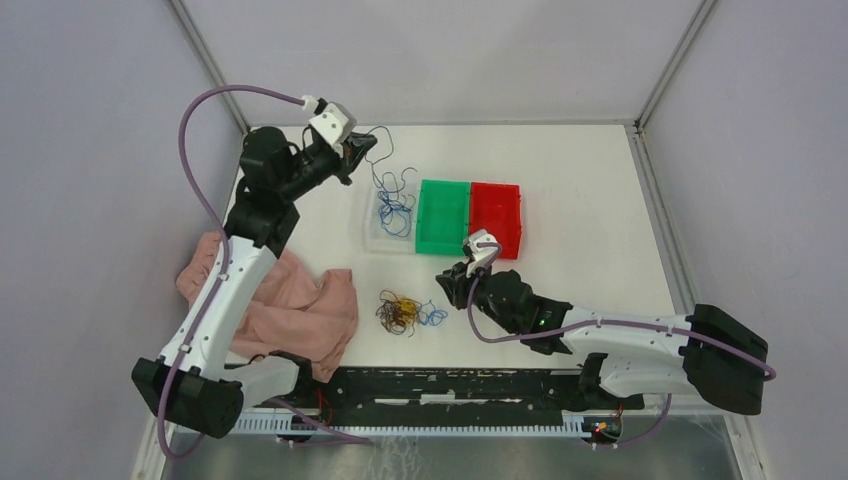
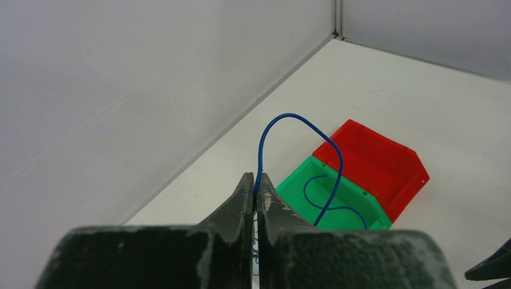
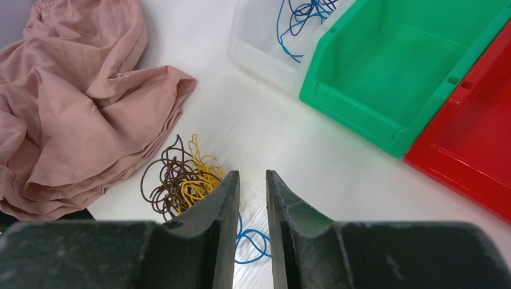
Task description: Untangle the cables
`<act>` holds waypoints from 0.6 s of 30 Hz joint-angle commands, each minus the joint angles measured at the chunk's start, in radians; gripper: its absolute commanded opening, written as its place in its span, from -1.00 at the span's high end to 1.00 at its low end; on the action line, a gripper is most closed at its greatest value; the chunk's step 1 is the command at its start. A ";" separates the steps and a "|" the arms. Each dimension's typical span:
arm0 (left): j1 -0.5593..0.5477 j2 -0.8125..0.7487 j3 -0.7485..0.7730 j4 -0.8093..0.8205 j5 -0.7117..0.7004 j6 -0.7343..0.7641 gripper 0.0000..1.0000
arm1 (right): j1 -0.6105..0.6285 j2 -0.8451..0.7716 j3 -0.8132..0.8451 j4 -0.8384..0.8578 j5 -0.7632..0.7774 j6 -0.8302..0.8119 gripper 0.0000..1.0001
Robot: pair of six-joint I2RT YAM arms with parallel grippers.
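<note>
Partway, I reckon: left gripper (image 2: 254, 186) clamped on a blue cable (image 2: 299, 118), tangle (image 1: 398, 313) unsorted at nine o'clock of my parted right gripper (image 3: 252, 177).

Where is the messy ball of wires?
In the top view, the tangle of cables lies near the front edge, between the pink cloth and the right end effector.

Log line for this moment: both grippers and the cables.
left gripper: shut on blue cable, raised near clear bin | right gripper: open, low beside tangle
</note>
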 commanded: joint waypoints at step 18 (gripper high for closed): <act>-0.047 0.233 -0.049 0.119 -0.124 0.196 0.94 | 0.003 -0.039 -0.034 0.074 0.075 -0.026 0.40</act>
